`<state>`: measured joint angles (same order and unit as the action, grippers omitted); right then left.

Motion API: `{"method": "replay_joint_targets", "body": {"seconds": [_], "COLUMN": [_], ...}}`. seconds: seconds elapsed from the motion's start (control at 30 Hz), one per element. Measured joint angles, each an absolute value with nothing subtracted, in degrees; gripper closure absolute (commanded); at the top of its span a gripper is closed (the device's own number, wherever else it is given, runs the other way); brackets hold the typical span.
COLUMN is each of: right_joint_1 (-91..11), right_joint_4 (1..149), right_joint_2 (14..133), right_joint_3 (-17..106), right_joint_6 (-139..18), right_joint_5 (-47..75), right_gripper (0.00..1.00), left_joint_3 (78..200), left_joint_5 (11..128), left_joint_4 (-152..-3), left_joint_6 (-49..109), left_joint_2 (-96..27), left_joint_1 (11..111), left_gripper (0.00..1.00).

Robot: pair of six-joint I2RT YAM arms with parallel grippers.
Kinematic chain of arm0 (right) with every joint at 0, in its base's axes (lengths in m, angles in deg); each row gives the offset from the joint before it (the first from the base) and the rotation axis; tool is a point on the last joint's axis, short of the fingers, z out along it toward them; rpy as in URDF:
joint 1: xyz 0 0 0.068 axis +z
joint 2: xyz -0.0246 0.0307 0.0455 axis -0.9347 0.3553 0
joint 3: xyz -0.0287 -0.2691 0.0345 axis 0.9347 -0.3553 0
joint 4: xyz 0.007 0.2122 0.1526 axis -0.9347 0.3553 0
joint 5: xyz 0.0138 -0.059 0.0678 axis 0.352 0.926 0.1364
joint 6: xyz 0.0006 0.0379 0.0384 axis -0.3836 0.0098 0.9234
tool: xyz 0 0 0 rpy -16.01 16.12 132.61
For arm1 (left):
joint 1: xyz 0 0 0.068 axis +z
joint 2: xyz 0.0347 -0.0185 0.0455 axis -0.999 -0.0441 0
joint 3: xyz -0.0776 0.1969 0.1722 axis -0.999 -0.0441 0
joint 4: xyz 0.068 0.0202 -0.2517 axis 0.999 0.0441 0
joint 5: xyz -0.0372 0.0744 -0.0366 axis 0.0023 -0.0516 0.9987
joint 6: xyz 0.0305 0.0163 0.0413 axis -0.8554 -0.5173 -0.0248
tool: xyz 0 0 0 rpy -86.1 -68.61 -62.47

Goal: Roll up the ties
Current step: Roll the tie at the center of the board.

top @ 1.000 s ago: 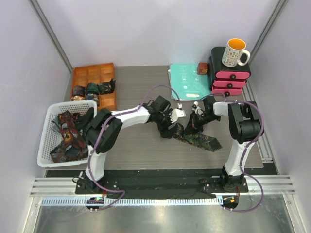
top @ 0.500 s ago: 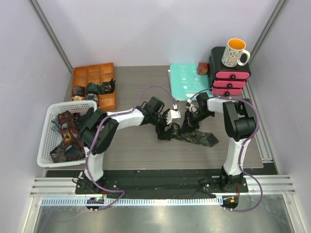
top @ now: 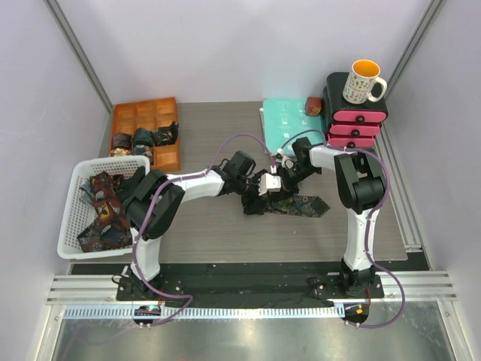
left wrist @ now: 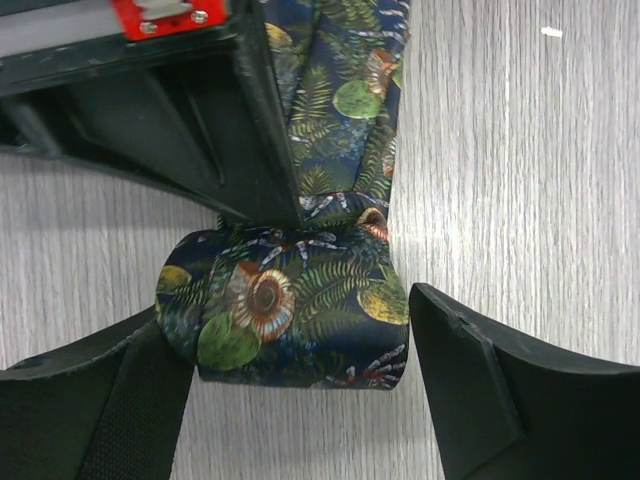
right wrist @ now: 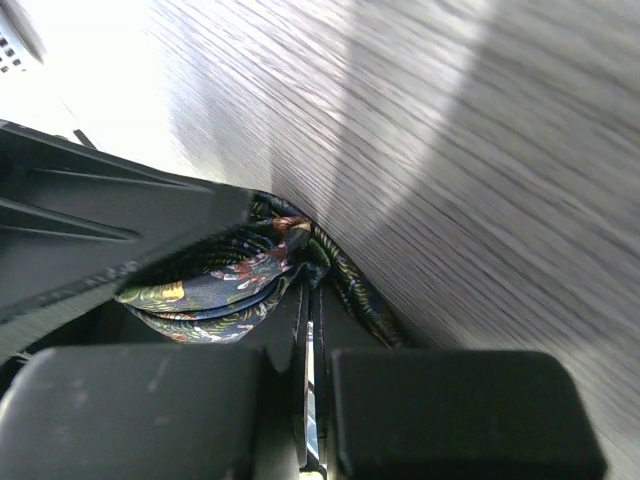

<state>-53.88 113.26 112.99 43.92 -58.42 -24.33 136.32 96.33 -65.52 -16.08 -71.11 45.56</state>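
A dark leaf-print tie (left wrist: 300, 320) is laid on the bench (left wrist: 520, 150), its rolled end flanked by the spread left jaws and its strip pinched by the closed right jaws; the roll should be kept tight and straight.

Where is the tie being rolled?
Top view: the tie lies mid-table, right of centre, in front of the teal folder; its rolled end sits between the left gripper's open fingers.

Robot lab test cell, plain white partition walls (top: 225, 45), aluminium frame rails (top: 248, 288), two arms (top: 192, 183) bolted to a grey wood-grain table (top: 203, 241).
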Motion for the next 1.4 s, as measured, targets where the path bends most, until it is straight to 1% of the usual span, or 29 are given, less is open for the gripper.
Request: {"method": "replay_joint_targets", "body": {"seconds": [0.03,0.13,0.17,0.2,0.27,0.37,0.5,0.67,0.87,0.93,0.97,1.0,1.07,1.1,1.17,1.23,1.27,1.3,1.4], "right_joint_1": [-53.7,-53.5,-53.5,-53.5,-53.5,-53.5,-53.4,-53.2,-53.2,-53.2,-53.2,-53.1,-53.1,-53.1,-53.1,-53.1,-53.1,-53.1,-53.2], "right_joint_4": [113.5,114.1,114.3,114.4,114.8,115.1,115.2,115.3,115.4,115.4,115.5,115.5,115.6,115.7,115.9,116.0,116.0,116.1,116.0], "right_joint_2": [113.2,113.8,114.1,114.2,114.3,114.4,114.4,114.4,114.4,114.4,114.4,114.4,114.6,114.6,114.8,114.9,115.0,115.0,115.0], "right_joint_3": [44.3,45.2,45.4,45.5,45.8,46.0,46.1,46.3,46.4,46.4,46.5,46.5,46.6,46.7,46.9,47.0,47.0,47.0,47.0], "right_joint_6": [-58.8,-59.9,-60.1,-60.5,-61.2,-61.9,-63.0,-64.2,-64.8,-64.9,-64.9,-65.0,-65.1,-65.1,-65.1,-65.1,-65.1,-65.1,-65.1], "right_joint_5": [-24.4,-24.8,-25.0,-25.3,-25.4,-25.5,-25.5,-25.6,-25.6,-25.6,-25.6,-25.6,-25.6,-25.7,-25.8,-25.9,-25.9,-25.9,-25.9], "right_gripper": [0.98,0.99,0.99,0.99,0.99,0.99,0.99,0.99,0.99,0.99,0.99,0.99,0.99,0.99,0.99,0.99,0.99,0.99,0.99], "left_joint_3": [136.1,135.9,135.9,135.9,136.0,136.0,136.0,136.0,137.3,137.9,138.2,138.4,139.2,139.8,141.5,142.4,142.6,142.6,142.5], "left_joint_5": [96.2,95.8,95.6,95.2,94.3,92.6,91.2,91.4,93.5,94.3,94.5,94.8,95.0,95.1,95.1,94.8,94.7,94.5,93.7], "left_joint_4": [-65.6,-65.7,-65.7,-65.6,-65.3,-65.2,-65.2,-65.3,-64.8,-64.7,-64.7,-64.7,-63.9,-63.3,-61.8,-60.9,-60.5,-60.2,-59.8], "left_joint_6": [-16.4,-17.4,-17.7,-17.9,-17.9,-17.6,-17.2,-16.6,-16.3,-16.3,-16.3,-16.2,-16.1,-16.1,-16.0,-15.9,-15.7,-15.3,-14.0], "left_joint_2": [-71.1,-71.1,-71.1,-71.1,-71.1,-71.1,-71.1,-71.1,-71.1,-71.1,-71.1,-71.1,-71.4,-71.8,-72.9,-73.5,-73.6,-73.6,-73.6], "left_joint_1": [45.5,45.4,45.4,45.3,45.0,44.5,44.7,46.1,46.7,46.4,46.2,46.0,45.5,45.1,44.4,44.0,44.0,43.9,44.1], "left_gripper": [0.24,0.30,0.28,0.20,0.15,0.12,0.04,0.02,0.05,0.08,0.10,0.17,0.25,0.31,0.35,0.35,0.30,0.28,0.26]}}
